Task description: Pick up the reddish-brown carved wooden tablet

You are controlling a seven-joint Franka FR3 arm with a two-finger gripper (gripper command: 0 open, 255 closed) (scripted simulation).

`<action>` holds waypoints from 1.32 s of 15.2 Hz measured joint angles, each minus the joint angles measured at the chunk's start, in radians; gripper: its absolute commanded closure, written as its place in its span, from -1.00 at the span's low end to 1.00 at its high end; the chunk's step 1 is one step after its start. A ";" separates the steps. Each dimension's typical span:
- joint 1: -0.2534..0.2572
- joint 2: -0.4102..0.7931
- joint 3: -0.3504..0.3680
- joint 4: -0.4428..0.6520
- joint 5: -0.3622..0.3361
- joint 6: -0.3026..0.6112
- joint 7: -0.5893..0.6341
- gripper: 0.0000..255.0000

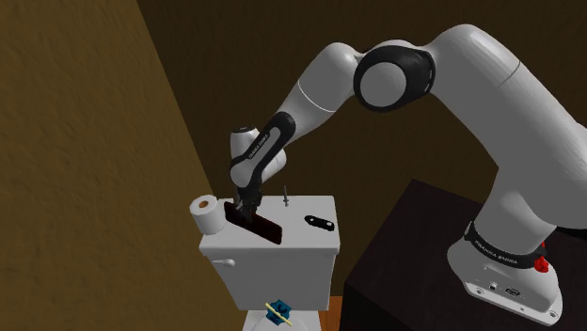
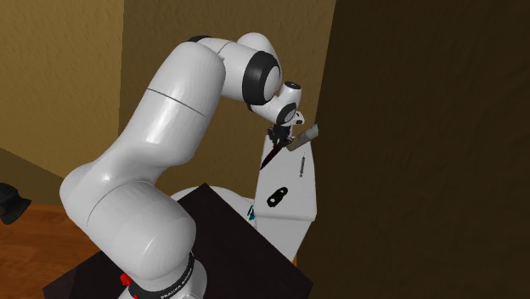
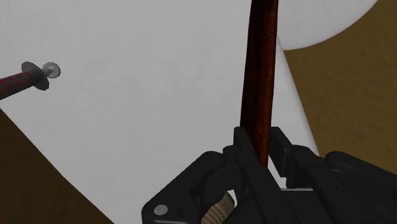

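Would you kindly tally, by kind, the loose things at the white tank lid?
Paper roll: 1
Reddish-brown tablet: 1
Flat black piece: 1
Small dagger: 1
Total: 4

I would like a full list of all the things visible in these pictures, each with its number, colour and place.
tablet: one, reddish-brown, on edge at the tank lid, between the fingers.
paper roll: one, white, on the lid's corner nearest the wall, beside the tablet.
flat piece: one, black, lying on the lid on the side toward the stand.
pin: one, dark red with a silvery end, near the lid's far edge.
small thing: one, blue and yellow, below the tank.
tank lid: one, white, under the gripper.
stand: one, dark, at the shoulder view's lower right.
arm: one, white with dark joints.
gripper: one, black, shut on the tablet.
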 measured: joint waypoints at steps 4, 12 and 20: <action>0.001 0.000 0.001 0.001 0.000 0.000 0.000 1.00; -0.002 -0.045 0.000 -0.021 0.000 -0.025 0.004 1.00; -0.001 -0.130 0.000 -0.046 -0.001 -0.083 0.018 1.00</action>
